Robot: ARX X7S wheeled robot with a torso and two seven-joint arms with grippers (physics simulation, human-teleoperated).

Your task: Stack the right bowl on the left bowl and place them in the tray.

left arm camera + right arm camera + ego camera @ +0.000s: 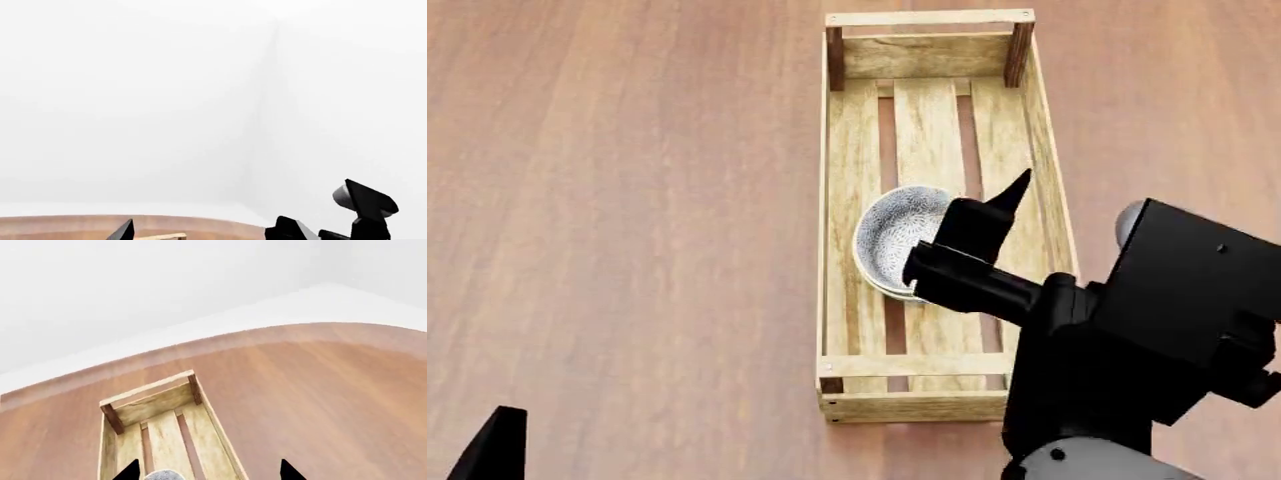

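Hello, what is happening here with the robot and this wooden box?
The robot is putting stacked bowls into the tray. The bowls already sit on the tray's slats, near its middle. The right gripper hangs just above them with its fingers spread apart, so it seems to have let go. The left gripper is off to the side, only partly in view.

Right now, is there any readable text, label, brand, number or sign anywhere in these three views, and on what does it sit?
None: no text, label, brand, number or sign shows in any view.
The tray is bare pale wood.
The bowls carry only a grey speckled pattern, no lettering.
The right gripper and its black arm are unmarked.
The wooden table shows only grain.
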